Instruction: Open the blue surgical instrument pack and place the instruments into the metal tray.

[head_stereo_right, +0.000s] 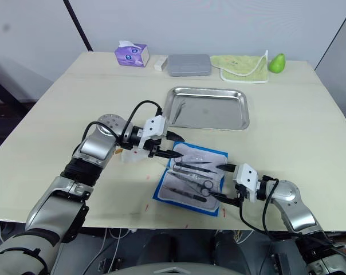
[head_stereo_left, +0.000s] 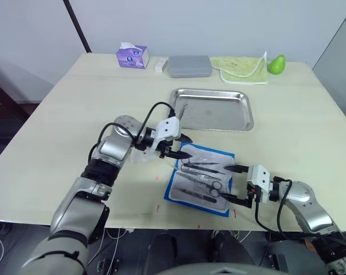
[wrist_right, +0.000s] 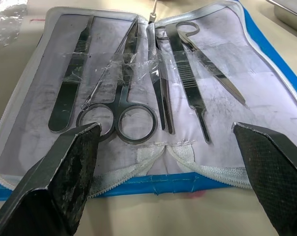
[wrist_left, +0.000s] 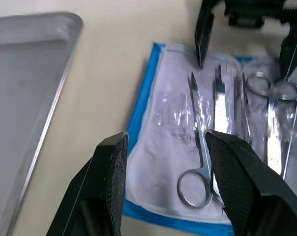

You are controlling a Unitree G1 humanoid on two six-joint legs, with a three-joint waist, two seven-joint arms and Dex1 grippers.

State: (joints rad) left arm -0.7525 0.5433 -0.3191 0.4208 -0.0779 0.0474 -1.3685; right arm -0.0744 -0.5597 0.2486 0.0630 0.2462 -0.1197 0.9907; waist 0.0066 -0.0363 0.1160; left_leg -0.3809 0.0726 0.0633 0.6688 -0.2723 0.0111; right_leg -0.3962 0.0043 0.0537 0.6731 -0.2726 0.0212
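Both grippers hover at the unfolded blue pack [head_stereo_left: 201, 179], one at each end. On the robot's left, the left gripper [head_stereo_left: 180, 147] hangs over the far-left corner of the pack with its two black fingers [wrist_left: 109, 172] spread apart and nothing between them. On the robot's right, the right gripper [head_stereo_left: 235, 183] sits at the pack's right edge, fingers [wrist_right: 70, 162] wide apart and empty, pointing across the pack toward the other arm.

Near the front edge of the pale table [head_stereo_left: 58, 126], the pack lies flat and open, its blue border framing a pale grey-white lining. Lying in it side by side under clear straps are the instruments [wrist_right: 138, 88]: a flat handle at one side, ring-handled scissors [wrist_right: 121, 110], thin tweezers in the middle, and a longer ring-handled tool [wrist_right: 197, 64] at the other side.

Beyond the pack stands the metal tray [head_stereo_left: 213, 109], apart from it; one thin silver tool [head_stereo_left: 183, 110] lies inside along the tray's left rim.

Along the far edge of the table sit a purple tissue box [head_stereo_left: 132, 56], a small white block [head_stereo_left: 160, 65], a grey case [head_stereo_left: 189, 66], a green cloth [head_stereo_left: 239, 68] and a green pear [head_stereo_left: 276, 64].
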